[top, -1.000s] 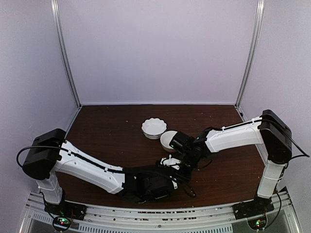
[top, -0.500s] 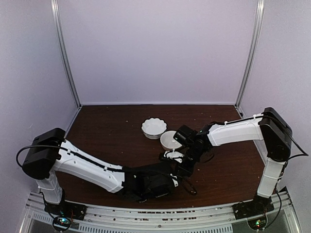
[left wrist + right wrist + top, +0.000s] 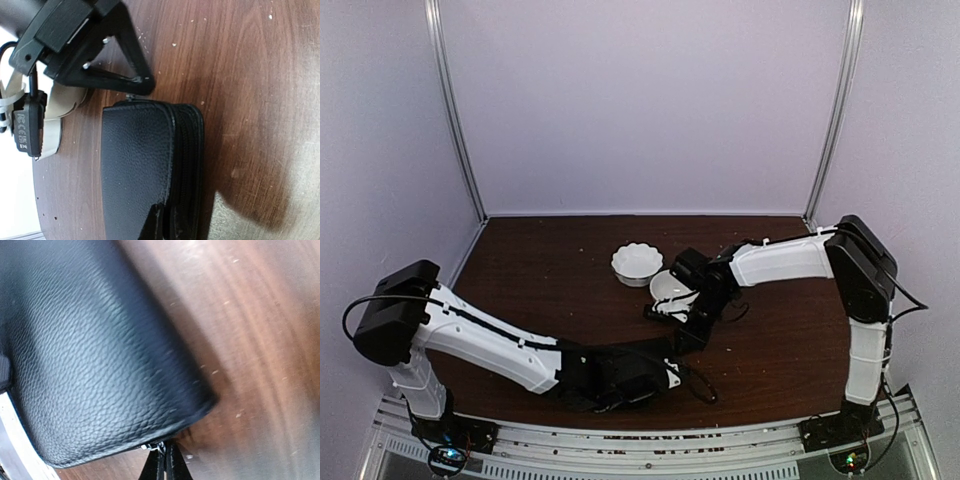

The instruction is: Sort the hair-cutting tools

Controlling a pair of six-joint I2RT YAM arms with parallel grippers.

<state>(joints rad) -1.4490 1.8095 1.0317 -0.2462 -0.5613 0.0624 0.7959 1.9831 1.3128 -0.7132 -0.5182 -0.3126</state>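
You cannot see the hair-cutting tools, only the black zip case [image 3: 140,165] flat on the table [image 3: 250,75], with your right gripper [image 3: 161,463] pinched tight on its zipper pull [image 3: 152,446] and your left gripper [image 3: 161,221] closed, apparently on its zippered edge.

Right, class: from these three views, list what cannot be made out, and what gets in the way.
Scissors and clips: in no view; the black case looks shut, its inside hidden.
Plain bowl: top view, the right arm covers its right side.
Left tool: left wrist view, cut by the bottom edge; grip on the case unclear.
Right tool: right wrist view, only tips at the zip pull show.
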